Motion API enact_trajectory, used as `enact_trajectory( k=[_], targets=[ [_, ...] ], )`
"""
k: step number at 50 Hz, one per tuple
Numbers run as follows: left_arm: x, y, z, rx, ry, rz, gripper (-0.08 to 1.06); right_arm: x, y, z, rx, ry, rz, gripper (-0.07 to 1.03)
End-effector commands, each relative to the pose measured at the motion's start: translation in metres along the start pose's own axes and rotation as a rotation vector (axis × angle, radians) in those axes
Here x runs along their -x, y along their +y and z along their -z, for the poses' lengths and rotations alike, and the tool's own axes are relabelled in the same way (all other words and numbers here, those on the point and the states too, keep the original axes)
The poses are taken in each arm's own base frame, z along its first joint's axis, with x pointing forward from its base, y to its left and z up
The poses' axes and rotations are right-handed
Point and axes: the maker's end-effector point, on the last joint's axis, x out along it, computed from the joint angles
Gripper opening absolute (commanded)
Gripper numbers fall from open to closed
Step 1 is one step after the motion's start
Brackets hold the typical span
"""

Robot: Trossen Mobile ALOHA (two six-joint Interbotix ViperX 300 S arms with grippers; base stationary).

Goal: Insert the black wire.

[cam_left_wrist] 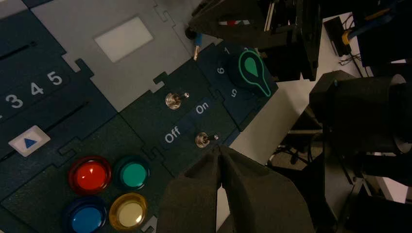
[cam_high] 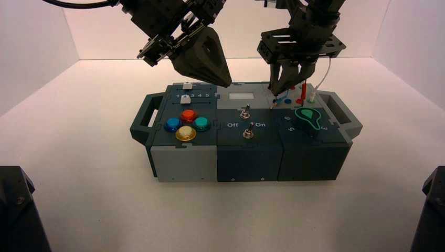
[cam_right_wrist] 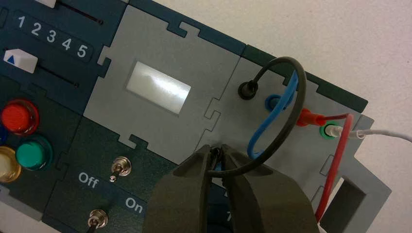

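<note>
Jaws [cam_right_wrist: 216,149], two, pinched nearly closed on one black wire [cam_right_wrist: 297,104] (one plug socketed).

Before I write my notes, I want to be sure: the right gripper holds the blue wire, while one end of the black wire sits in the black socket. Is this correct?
Not quite: the right gripper holds the black wire, not the blue one, as the right wrist view shows. One end of the black wire does sit in the black socket.

Black wire [cam_right_wrist: 297,104] in the tool [cam_right_wrist: 216,150]
</note>
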Motion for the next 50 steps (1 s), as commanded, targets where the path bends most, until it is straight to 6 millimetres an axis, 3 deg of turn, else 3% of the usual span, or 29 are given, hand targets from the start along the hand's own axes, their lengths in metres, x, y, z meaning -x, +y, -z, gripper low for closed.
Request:
enact_trajectory(
  k=[1,27,50],
  targets=[
    [0.005,-0.005,-0.011,-0.021,-0.034,0.005,-0.03,-0.002,-0.002,0.001,0.000,0.006,0.004,-0.02],
    [0.006,-0.003,-0.024,-0.041,-0.070,-0.018,-0.03,0.001,-0.001,-0.005,0.001,-0.003,0.001,-0.02],
    [-0.001,0.010,-0.034,-0.044,-0.090,-0.067,-0.03,-0.001,-0.001,-0.005,-0.002,0.003,0.001,-0.02]
  ],
)
